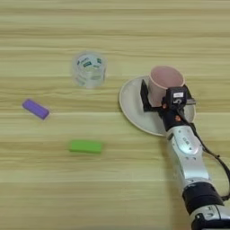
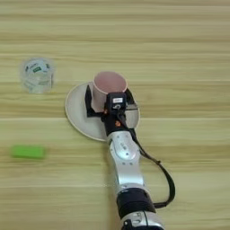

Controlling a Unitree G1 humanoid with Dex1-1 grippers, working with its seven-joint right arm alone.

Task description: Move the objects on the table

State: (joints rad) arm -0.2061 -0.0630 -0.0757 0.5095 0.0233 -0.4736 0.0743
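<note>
Pink cup (image 1: 164, 83) stands upright and empty on the cream plate (image 1: 132, 105) at right of centre, gripper (image 1: 164, 96) fingers open around it.

You see a silver forearm (image 2: 123, 161) with a black wrist joint, a looping black cable (image 2: 157, 168), and black fingers (image 2: 88, 102).

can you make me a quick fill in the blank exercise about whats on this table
1. The pink cup stands upright on the round cream ____.
2. The right gripper has its black fingers on either side of the ____.
3. The block lying nearest the purple block is coloured ____.
4. The clear tape roll lies on the table to the robot's ____ of the plate.

Missing words: plate; cup; green; left
</note>
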